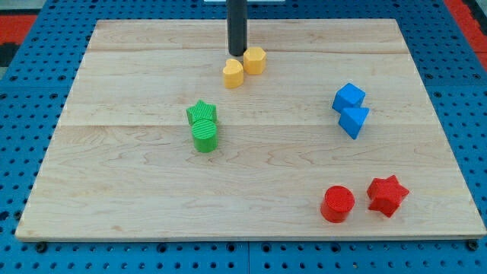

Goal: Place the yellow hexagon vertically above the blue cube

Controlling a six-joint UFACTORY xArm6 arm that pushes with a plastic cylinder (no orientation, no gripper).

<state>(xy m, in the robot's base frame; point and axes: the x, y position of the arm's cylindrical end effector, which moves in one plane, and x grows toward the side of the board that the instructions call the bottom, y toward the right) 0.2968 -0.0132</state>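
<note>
- The counter [114, 198], a pale wooden board, fills most of the view and sits on a blue pegboard [23, 114].
- The tool is a straight dark rod coming down from the far edge; it has no jaws to open or close, and it grips nothing. My tip [237, 54] rests at the far centre of the counter.
- The yellow hexagon [255, 59] lies just right of my tip, seemingly touching it, though the contact is hard to confirm from this angle.
- A second yellow block [233, 74], rounded and perhaps heart-shaped, sits just near-left of the hexagon, touching it, directly in front of my tip.
- The blue cube [348, 97] lies well to the right of the hexagon and nearer, with a blue wedge-like block [354, 120] touching its near side.
- Open board lies between the hexagon and the cube.
- A green star [202, 113] and a green cylinder [204, 135] touch each other left of centre.
- A red cylinder [337, 204] and a red star [387, 195] sit near-right, close together.
</note>
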